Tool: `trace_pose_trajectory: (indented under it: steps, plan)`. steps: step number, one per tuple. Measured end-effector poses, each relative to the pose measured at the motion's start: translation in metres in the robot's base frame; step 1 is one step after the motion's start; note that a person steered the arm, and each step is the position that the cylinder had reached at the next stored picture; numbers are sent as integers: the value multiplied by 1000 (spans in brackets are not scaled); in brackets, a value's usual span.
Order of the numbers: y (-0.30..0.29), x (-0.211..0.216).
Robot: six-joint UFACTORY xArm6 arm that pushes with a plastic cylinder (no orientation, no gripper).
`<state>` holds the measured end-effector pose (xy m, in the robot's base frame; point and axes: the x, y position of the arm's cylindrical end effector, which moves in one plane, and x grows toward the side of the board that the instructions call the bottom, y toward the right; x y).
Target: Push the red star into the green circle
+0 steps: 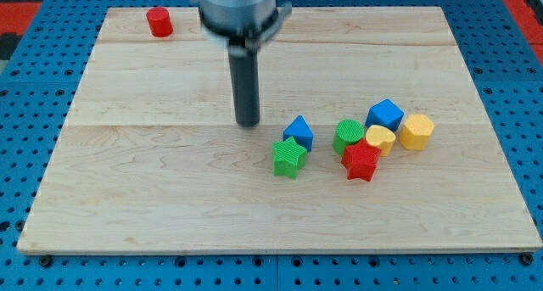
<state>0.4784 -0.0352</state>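
Red star already touched green circle right of counter's centre; tip stood apart toward centre, no hand fitted, grasping nothing.

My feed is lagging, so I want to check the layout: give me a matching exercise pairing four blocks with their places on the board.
Blocks:
1. red cylinder
2. green star
3. red star
4. yellow hexagon

Places:
A. touching the green circle, at its lower right
B. farthest toward the view's right in the cluster
C. alone near the view's top left corner
D. just below the blue triangle-like block, nearest my tip

Pairs: 1-C, 2-D, 3-A, 4-B
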Motion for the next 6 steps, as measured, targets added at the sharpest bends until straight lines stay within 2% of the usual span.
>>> trace_pose_trajectory:
  steps: [1, 2, 3, 4, 6]
  plan:
    - [-41, 40]
    - [38, 83]
    - [73, 90]
    - [180, 73]
    - [155, 15]
